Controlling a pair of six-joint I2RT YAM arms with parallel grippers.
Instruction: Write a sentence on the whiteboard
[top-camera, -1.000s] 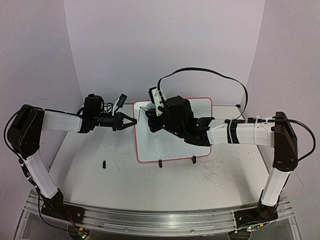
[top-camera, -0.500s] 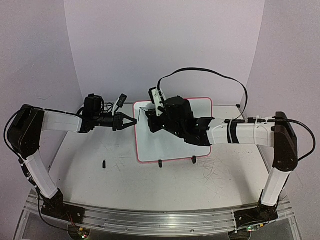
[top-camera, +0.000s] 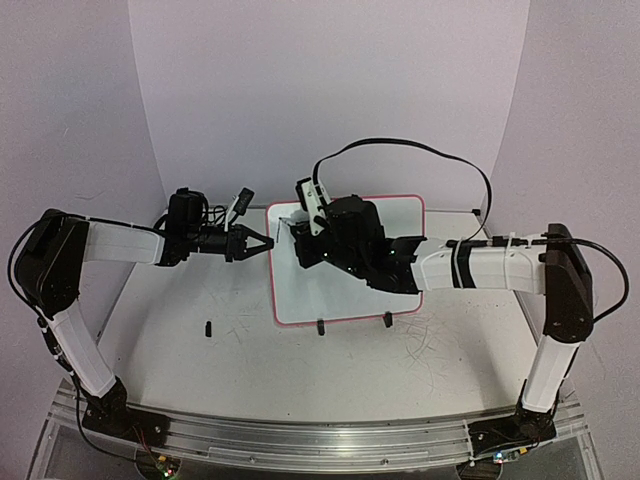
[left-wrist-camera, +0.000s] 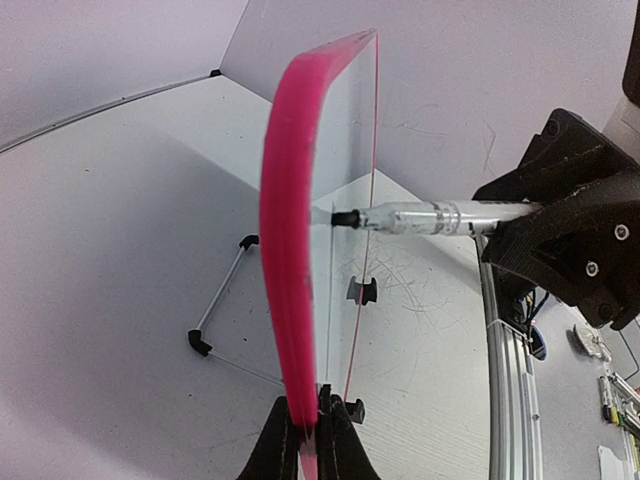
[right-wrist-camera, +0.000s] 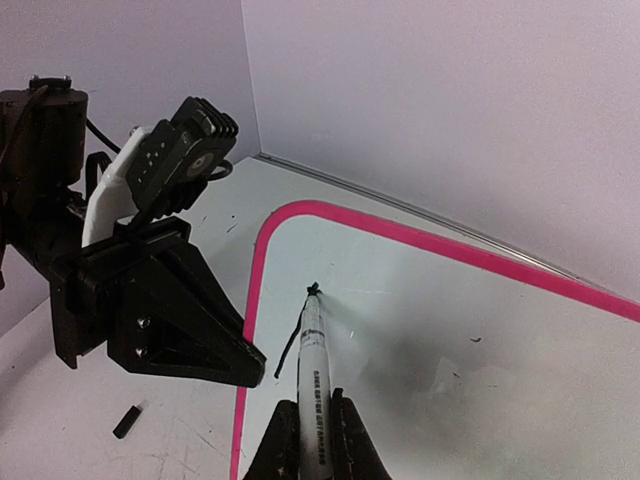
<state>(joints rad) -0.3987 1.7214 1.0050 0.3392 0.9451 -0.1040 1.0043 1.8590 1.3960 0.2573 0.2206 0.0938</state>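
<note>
The whiteboard (top-camera: 330, 295), white with a pink frame, stands upright on the table. My left gripper (top-camera: 267, 243) is shut on its left frame edge; in the left wrist view the pink edge (left-wrist-camera: 288, 250) runs up from between the fingers (left-wrist-camera: 272, 450). My right gripper (right-wrist-camera: 313, 432) is shut on a white marker (right-wrist-camera: 313, 365) whose black tip touches the board (right-wrist-camera: 460, 330) near its upper left corner. The only writing I see is one short black stroke (right-wrist-camera: 292, 340) running down from the tip. The same marker (left-wrist-camera: 430, 217) meets the board face in the left wrist view.
Two black clip feet (top-camera: 320, 326) (top-camera: 387, 320) hold the board's lower edge. A small black piece (top-camera: 208, 328) lies on the table left of the board. A thin wire stand (left-wrist-camera: 215, 312) sits behind the board. Scribble marks cover the tabletop.
The right arm has shifted slightly left and down, carrying the marker along the board. The left arm has not moved.
</note>
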